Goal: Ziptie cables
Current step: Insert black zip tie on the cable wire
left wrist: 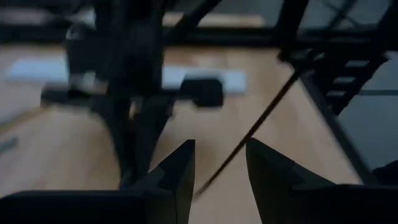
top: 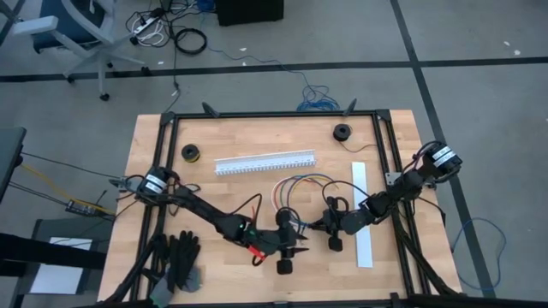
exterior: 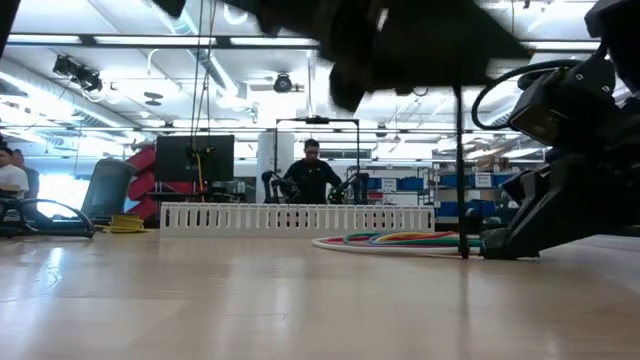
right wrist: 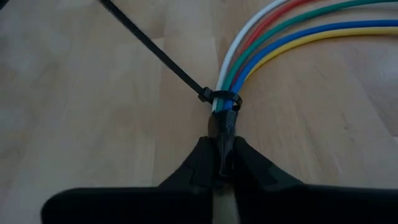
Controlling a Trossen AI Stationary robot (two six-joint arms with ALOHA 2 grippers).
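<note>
The cables are a loop of white, red, green, blue and yellow wires lying on the table, also seen in the low view. Their ends are gathered in a black ziptie loop. My right gripper is shut on the bundle just behind that loop and shows right of the table's middle. The ziptie's tail rises straight and runs between the fingers of my left gripper. That gripper stands open near the front middle. My right gripper pinches the gathered cable ends between its two fingers, right behind the ziptie loop. The fingers slant down from the table's right side and lie along the bundle. The cables rest on the table. My left gripper: whether a finger touches the ziptie's tail, I cannot tell.
A long white slotted channel lies behind the cables. A white strip lies to the right. Two black rolls sit near the far edge. Black gloves lie at the near left corner. A person stands in the room behind.
</note>
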